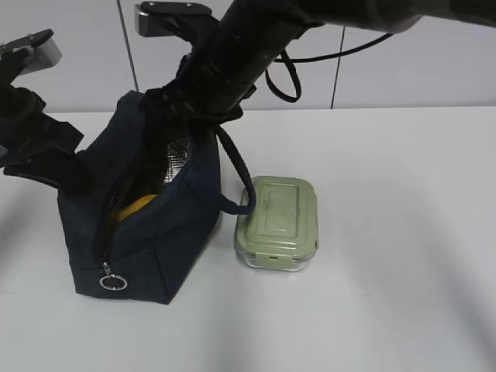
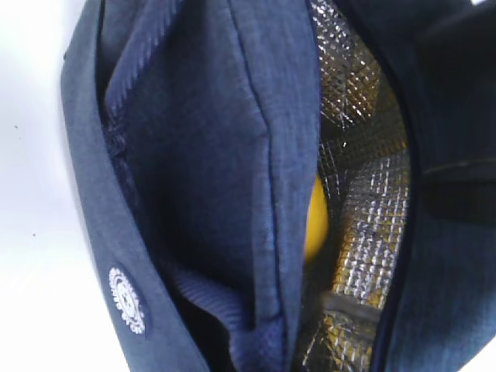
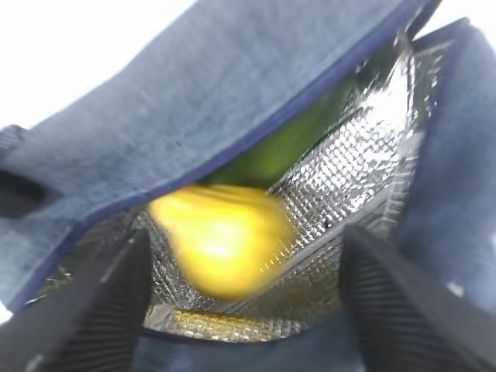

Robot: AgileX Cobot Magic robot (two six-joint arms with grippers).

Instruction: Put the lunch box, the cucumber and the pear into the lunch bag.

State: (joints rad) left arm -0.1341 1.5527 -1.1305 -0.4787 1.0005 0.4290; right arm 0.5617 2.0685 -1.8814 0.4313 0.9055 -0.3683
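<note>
The navy lunch bag [image 1: 167, 232] stands open at the left of the table. The yellow pear [image 1: 136, 206] lies inside it; it shows blurred in the right wrist view [image 3: 221, 236] and as a sliver in the left wrist view [image 2: 314, 221]. The green cucumber [image 3: 283, 147] lies inside too, under the bag's flap. The lunch box [image 1: 277, 223] with its sage-green lid sits on the table just right of the bag. My right gripper [image 3: 246, 236] is open and empty above the bag's foil-lined mouth. My left gripper [image 1: 58, 167] is at the bag's left rim, with the fabric [image 2: 263, 333] bunched at it; its fingers are hidden.
The bag's handle loop [image 1: 242, 190] hangs over towards the lunch box. The metal ring pull [image 1: 113, 282] hangs at the bag's front corner. My right arm [image 1: 232, 54] crosses over the bag from the upper right. White table [image 1: 403, 294] lies right of the box.
</note>
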